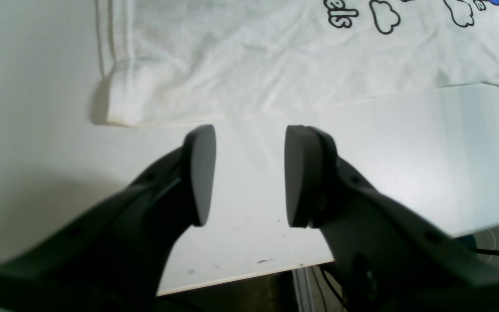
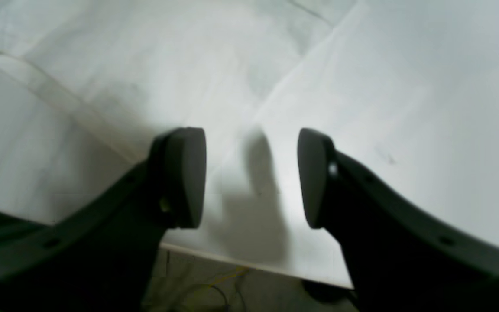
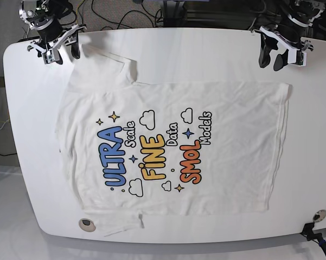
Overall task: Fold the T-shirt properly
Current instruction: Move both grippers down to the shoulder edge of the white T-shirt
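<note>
1. Right gripper (image 3: 60,52) hovers at the T-shirt's (image 3: 168,146) far sleeve corner, fingers (image 2: 184,177) apart, holding nothing.
2. The T-shirt lies flat, print up, mid-counter (image 3: 163,46).
3. Left gripper (image 3: 272,58) hovers just beyond the T-shirt's hem corner, fingers (image 1: 202,173) parted, empty.

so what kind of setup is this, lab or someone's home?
Likely a lab test bench: a bare white table with rounded corners, two arms mounted at its far edge, loose cables behind them, and a single T-shirt laid flat. Nothing domestic shows.
</note>
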Tool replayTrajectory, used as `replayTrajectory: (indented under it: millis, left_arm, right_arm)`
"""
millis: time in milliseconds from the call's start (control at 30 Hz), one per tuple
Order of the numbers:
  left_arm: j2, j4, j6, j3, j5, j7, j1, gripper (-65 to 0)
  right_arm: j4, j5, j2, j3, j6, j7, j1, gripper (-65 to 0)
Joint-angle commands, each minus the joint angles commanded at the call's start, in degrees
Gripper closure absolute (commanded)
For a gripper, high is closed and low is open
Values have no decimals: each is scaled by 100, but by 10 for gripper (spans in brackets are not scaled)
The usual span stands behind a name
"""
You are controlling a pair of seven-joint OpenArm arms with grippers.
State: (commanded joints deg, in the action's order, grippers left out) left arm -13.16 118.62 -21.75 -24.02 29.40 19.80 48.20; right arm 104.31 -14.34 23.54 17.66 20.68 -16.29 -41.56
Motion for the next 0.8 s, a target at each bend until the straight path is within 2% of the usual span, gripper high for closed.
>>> replayTrajectory:
  millis: [200, 367, 467, 500, 800]
  left_arm:
    - [-6, 13, 15, 8, -11, 2, -26, -244]
    - [-17, 8, 1, 25, -11, 26, -31, -242]
    - [-9, -1, 0, 9, -15, 12, -37, -241]
    - [-2, 20, 52, 5, -47, 21, -34, -243]
    - [-12, 16, 24, 1, -47, 66, -84, -241]
  right_arm:
    - [-89, 556, -281, -485, -78, -15, 49, -328]
    - [-169, 750, -321, -703, -160, -155, 119, -325]
    - [-178, 782, -338, -755, -197, -274, 148, -326]
    - [-175, 659, -313, -644, -92, -112, 125, -327]
    - [-381, 657, -311, -596, -122, -180, 231, -315]
